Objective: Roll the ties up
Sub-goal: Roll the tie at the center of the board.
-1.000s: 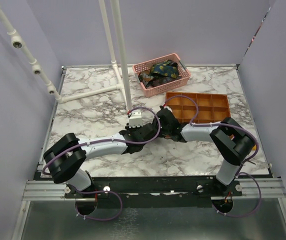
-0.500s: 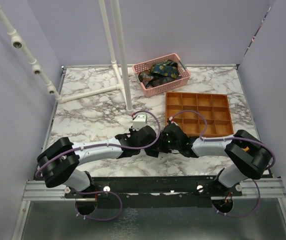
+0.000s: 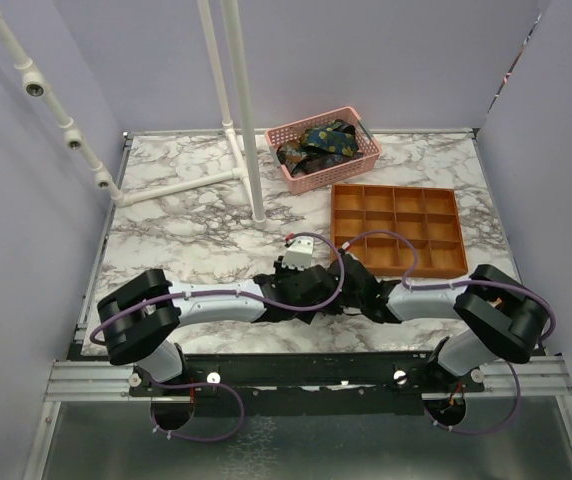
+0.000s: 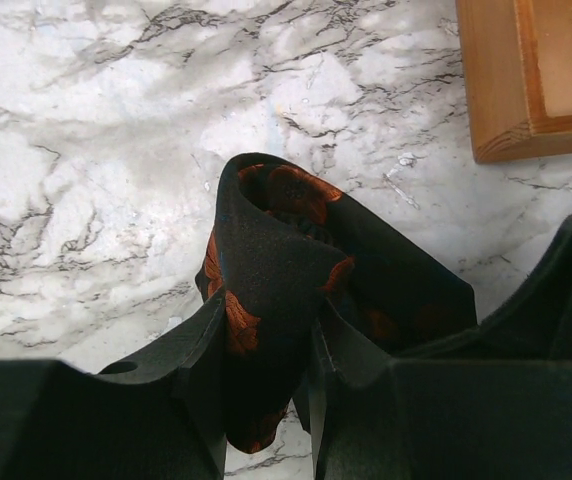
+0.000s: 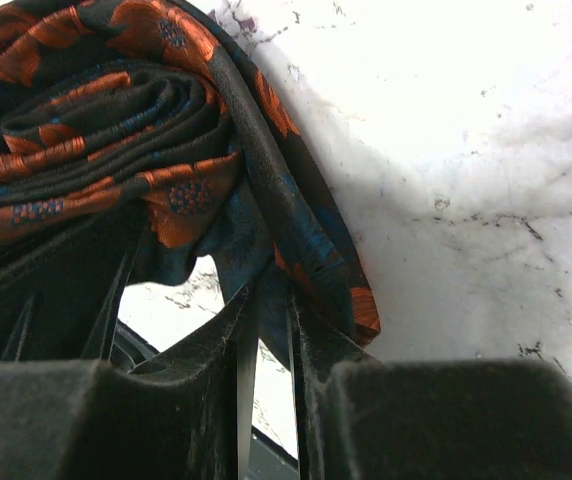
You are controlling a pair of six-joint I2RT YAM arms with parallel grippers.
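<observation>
**Item:** flowered tie [image 5: 116, 110], dark cloth with orange-red blooms, partly wound into a flat coil whose layers show end-on at the upper left of the right wrist view. **Location:** lower centre of the overhead view, near the front edge of the marble table [image 3: 186, 240] and just beside the lower left corner of the orange tray [image 3: 396, 187]. Whether it rests on the stone or hangs just above it cannot be told. **Holders:** left gripper [image 4: 269, 320], fingers pressed onto a fold of the cloth from either side, the wound end standing out beyond the tips; right gripper [image 5: 273, 300], fingers drawn nearly together with a strip of the same cloth nipped in the slit between them. **Reason for hold, as judged:** the two arms meet head-on so one can keep the coil from springing loose while the other feeds or tucks the remaining length; the roll looks part-made, not finished. **Stock:** further ties [image 3: 316, 142], dark with yellow-green-blue pattern, heaped loose in the pink basket [image 3: 336, 172] at upper centre, probably awaiting the same treatment. The tray is divided into compartments, and no roll is seen in those that show; it is likely the place for finished rolls. **Surface:** white stone veined in grey, with a white pipe stand [image 3: 244, 110] footed on it at upper left of centre. **Room:** plain lilac walls on three sides, a white tube with fittings [image 3: 49, 105] slanting along the left wall, and an aluminium rail [image 3: 86, 380] at the bottom carrying the arm bases.
</observation>
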